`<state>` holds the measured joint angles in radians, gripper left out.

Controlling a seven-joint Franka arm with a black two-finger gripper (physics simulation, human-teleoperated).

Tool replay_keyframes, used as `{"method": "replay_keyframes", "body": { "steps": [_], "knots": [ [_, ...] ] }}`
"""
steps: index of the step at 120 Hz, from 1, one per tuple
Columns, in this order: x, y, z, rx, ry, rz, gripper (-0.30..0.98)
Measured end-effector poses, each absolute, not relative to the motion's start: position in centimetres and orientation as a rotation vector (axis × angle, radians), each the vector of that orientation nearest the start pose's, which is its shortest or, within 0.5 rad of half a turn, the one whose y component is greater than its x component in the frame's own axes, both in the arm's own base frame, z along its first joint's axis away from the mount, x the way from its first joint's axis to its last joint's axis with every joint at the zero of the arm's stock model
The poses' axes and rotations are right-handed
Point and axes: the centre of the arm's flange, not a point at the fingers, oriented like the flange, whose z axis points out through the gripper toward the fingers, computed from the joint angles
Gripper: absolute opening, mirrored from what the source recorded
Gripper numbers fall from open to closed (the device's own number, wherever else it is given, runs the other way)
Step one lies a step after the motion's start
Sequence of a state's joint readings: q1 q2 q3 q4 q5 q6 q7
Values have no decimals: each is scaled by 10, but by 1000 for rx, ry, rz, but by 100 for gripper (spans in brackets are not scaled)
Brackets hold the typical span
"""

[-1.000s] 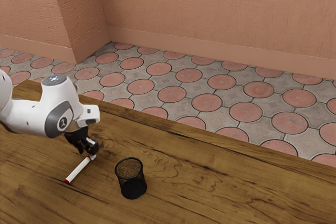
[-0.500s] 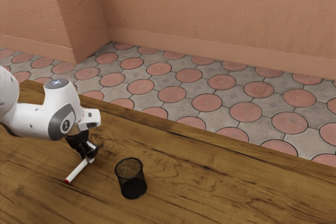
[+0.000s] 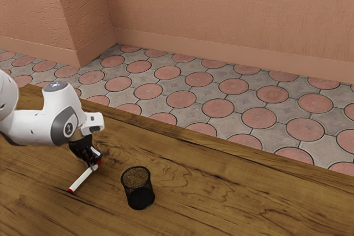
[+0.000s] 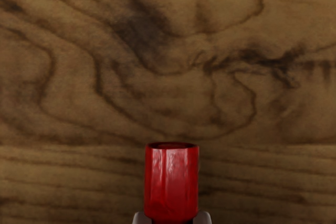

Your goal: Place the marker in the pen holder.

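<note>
Grasp step: gripper [image 3: 95, 163] pinching marker [image 3: 82, 180]. Next: lift off table [image 3: 221, 197], tip upright, carry over pen holder [image 3: 139, 193].

You lose the arm [image 3: 33, 125] at the exterior view's 9 o'clock edge. The table [image 3: 221, 192] is cut at 9, 6 and 3 o'clock, the wall [image 3: 221, 4] at 9, 12 and 3. The gripper [image 3: 97, 163] hides part of the marker [image 3: 83, 178] near its 1 o'clock end; finger outlines too small for you there. Pen holder [image 3: 138, 189]: you can't make out its inside bottom. Wrist view: marker and 2 fingers [image 4: 203, 217] cut at 6 o'clock.
</note>
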<state>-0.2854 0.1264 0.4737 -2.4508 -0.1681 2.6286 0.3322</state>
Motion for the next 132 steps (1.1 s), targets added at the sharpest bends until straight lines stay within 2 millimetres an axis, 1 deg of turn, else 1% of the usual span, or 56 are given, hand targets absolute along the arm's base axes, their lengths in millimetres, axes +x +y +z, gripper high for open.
{"method": "replay_keyframes", "body": {
  "steps": [9, 27, 36, 48, 58, 74, 89, 121, 132],
  "knots": [
    [481, 95, 283, -3178, 19, -147, -8],
    [480, 82, 338, -3231, 68, -233, -10],
    [489, 61, 365, -3241, 154, -278, -10],
    [496, 30, 394, -3249, 276, -327, -10],
    [497, 15, 412, -3255, 333, -356, -10],
    [495, -9, 429, -3263, 423, -379, -10],
    [496, -32, 436, -3264, 494, -384, -10],
    [494, -70, 432, -3291, 567, -363, -10],
    [496, -77, 424, -3290, 568, -352, -10]
  ]
}}
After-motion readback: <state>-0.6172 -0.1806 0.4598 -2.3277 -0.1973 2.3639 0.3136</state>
